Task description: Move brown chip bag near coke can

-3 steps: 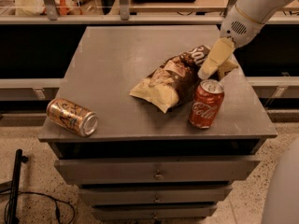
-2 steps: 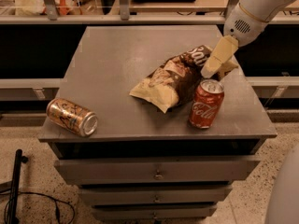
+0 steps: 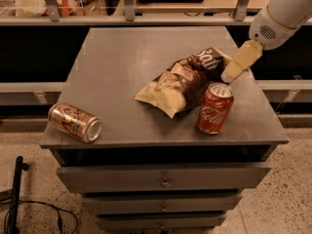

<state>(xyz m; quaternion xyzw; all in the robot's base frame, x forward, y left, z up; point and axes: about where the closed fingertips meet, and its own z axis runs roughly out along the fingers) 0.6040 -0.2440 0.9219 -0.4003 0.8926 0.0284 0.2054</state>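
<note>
Camera view, the only one. Grey cabinet top point(image 3: 122, 57) seen from the front, with three drawer fronts point(image 3: 163, 178) stacked beneath it. Count on the surface: one bag, two cans. The brown chip bag point(image 3: 187, 82) lies flat and crinkled, right of centre, set on a diagonal. Its cream-yellow end points toward the front edge, and its dark end with the white "Salt" lettering points toward the back right corner. The coke can point(image 3: 215, 107), the one red can, stands upright near the front right corner. It sits just beside the bag's right flank, so close that I cannot tell whether they touch. The gold can point(image 3: 75, 122), the other can, lies on its side at the front left corner, silver top facing right, well apart from the bag. One gripper point(image 3: 229, 76), cream-coloured, slants down from the white arm point(image 3: 282, 13) over the right edge. Its tip is just beside the bag's lettered end and behind the red can. It is fully open; whether it touches the bag cannot be told; it lifts nothing. A dark cable point(image 3: 48, 213) lies on the speckled floor at lower left.
</note>
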